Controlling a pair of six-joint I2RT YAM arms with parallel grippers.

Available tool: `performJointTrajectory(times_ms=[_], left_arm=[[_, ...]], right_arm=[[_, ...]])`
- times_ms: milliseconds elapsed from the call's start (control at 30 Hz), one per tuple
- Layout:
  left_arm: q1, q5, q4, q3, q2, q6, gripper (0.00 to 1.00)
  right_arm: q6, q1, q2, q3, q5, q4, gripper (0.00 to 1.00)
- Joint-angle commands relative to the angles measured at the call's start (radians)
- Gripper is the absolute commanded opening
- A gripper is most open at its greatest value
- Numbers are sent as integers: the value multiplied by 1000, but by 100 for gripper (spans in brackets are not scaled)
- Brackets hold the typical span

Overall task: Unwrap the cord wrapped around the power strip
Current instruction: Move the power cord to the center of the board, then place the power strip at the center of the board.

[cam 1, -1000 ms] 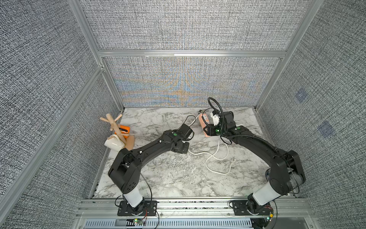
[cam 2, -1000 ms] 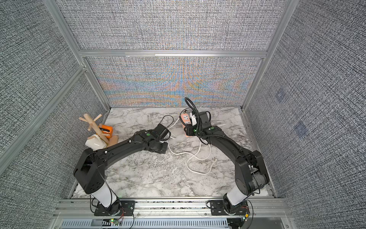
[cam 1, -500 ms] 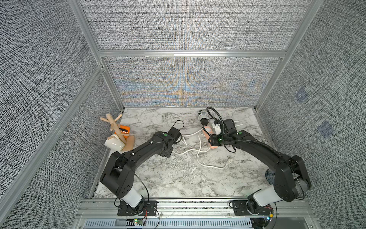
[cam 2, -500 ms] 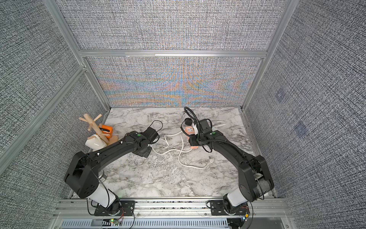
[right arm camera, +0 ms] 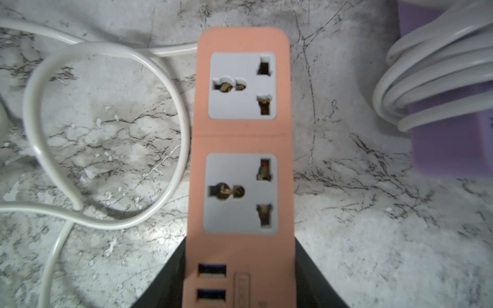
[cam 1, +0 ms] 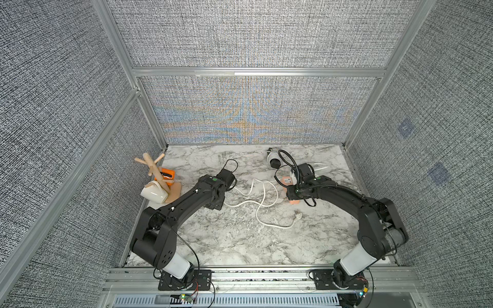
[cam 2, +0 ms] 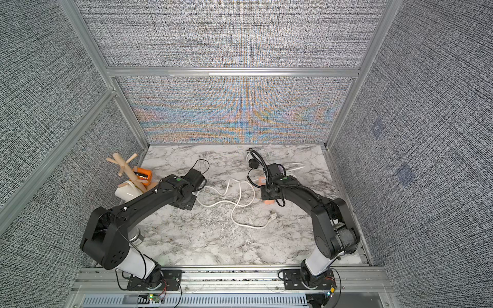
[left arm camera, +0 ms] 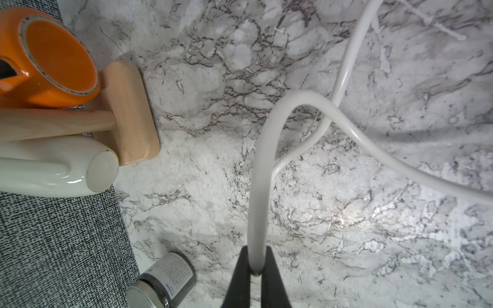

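Item: salmon-pink rectangular plastic power strip [right arm camera: 241, 138], lying at about 2 o'clock on the white-and-grey marble tabletop [cam 1: 226, 240]. Holder: right gripper [right arm camera: 241, 266], jaws clamped on both long sides at the USB end. Attached: round white plastic cord [left arm camera: 257, 186]. The right wrist view shows no turns round the strip's body. The cord lies in loose crossing loops from 2 o'clock across the centre and ends in a white plug [cam 1: 298, 215] at about 3 o'clock. Second holder: left gripper [left arm camera: 256, 257], near 9 o'clock, pinched tight on a raised bend of the cord. Neighbours: wooden mug tree [left arm camera: 128, 114] with an orange ceramic mug [left arm camera: 53, 58] and a white ceramic mug [left arm camera: 53, 165], at 9 to 10 o'clock; small grey labelled can [left arm camera: 165, 277] by the left arm's elbow, at about 8 o'clock; lilac power strip [right arm camera: 448, 149], bound in its own white cord, near the pink one. Hazards, as judged: a further pull toward 9 o'clock may carry the left arm into the mug tree or the can. Crossed loops drawn taut may cinch into a knot. Tension may twist the strip out of the right gripper's end-on hold or drag it against the lilac strip. The cord may slip through the narrow pinch.
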Motion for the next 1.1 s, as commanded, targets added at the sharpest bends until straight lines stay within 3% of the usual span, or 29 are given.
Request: performJointTrajectory(times_ms=[0,133,233,333,400,667,933,1067], left_arm=[[2,-3,4,-2,0,-10,0],[2,-3,16,-4,2,-17,0],[2,1,26,-4,2,-25,0],[3,3,33,-4,2,-28,0],[2,7,37,-4,2,-27,0],[2,18,57,-19,-11,-30,0],[2,30,90,-32,-18,-37,0],[1,29,106,-40,-39,-51,0]], right_arm=[[15,0,39,11,53,48,0],[20,4,71,0,49,71,0],[28,4,75,-22,61,72,6],[39,2,63,-41,61,71,19],[46,3,57,-50,58,68,33],[69,4,34,-58,43,46,61],[104,15,-38,-67,31,-24,72],[228,54,-142,-155,-12,-92,76]])
